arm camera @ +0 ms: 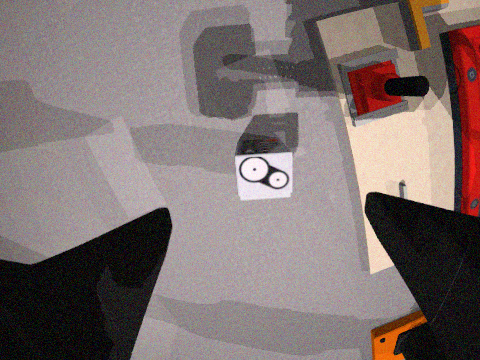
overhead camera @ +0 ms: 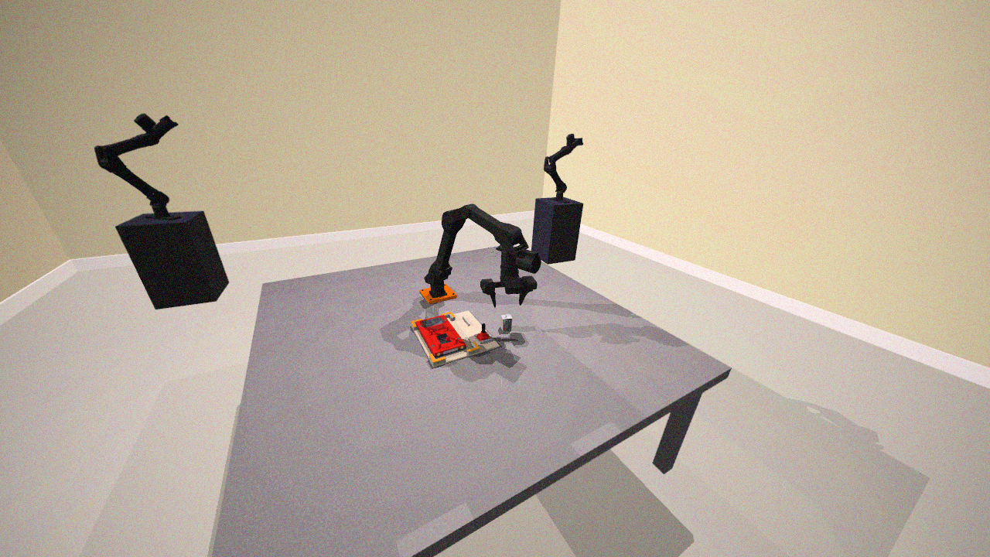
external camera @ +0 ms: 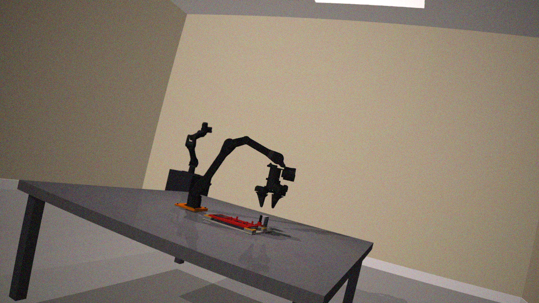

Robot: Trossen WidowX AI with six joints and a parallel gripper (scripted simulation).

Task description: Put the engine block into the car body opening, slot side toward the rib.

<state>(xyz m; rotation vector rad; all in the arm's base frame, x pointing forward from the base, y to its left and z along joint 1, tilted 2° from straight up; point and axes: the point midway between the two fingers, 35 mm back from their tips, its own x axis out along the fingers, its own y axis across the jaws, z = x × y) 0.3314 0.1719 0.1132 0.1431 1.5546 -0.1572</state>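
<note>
My top view looks down from high and far at the whole table (overhead camera: 387, 429). My exterior view sits low beside the table (external camera: 113, 211), looking slightly up. My wrist view points straight down, close. All three share the engine block (arm camera: 266, 175) and fixture board (overhead camera: 465, 324).

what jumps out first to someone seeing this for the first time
The black arm's claw, wide open and holding nothing, hangs above the grey table. Below it stands the small pale engine block, beside the bright red car body on its cream base plate.
</note>
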